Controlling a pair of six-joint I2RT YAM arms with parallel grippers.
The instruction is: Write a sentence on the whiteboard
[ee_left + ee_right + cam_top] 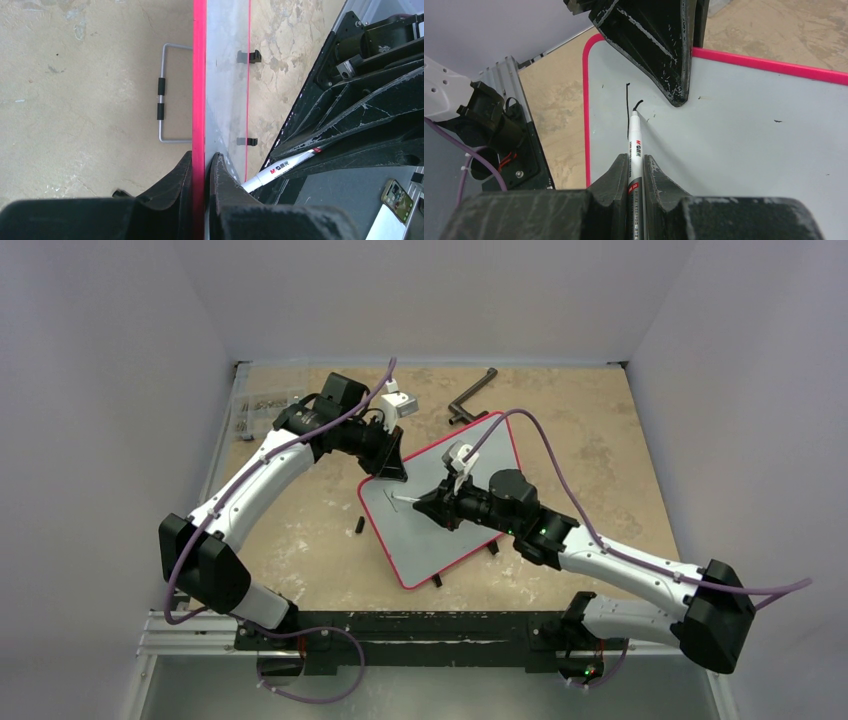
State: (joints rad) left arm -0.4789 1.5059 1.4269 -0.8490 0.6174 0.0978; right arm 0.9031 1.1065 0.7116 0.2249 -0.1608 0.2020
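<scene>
The whiteboard (440, 530), pale grey with a thin red rim, lies tilted at the table's middle. My left gripper (393, 472) is shut on its far left rim; the left wrist view shows the red rim (199, 75) clamped between the fingers. My right gripper (428, 504) is shut on a white marker (634, 150), its tip touching the board (749, 130) near the upper left corner. Of the sentence only a first black stroke (627, 97) and a short curl by the tip show. The marker also shows in the left wrist view (280, 168).
A black crank handle (470, 400) lies beyond the board. A small black cap (359, 524) stands left of the board. Small parts (262, 405) sit at the far left. A wire bracket (165, 95) lies by the board's rim. The board's black feet (437, 581) face the near edge.
</scene>
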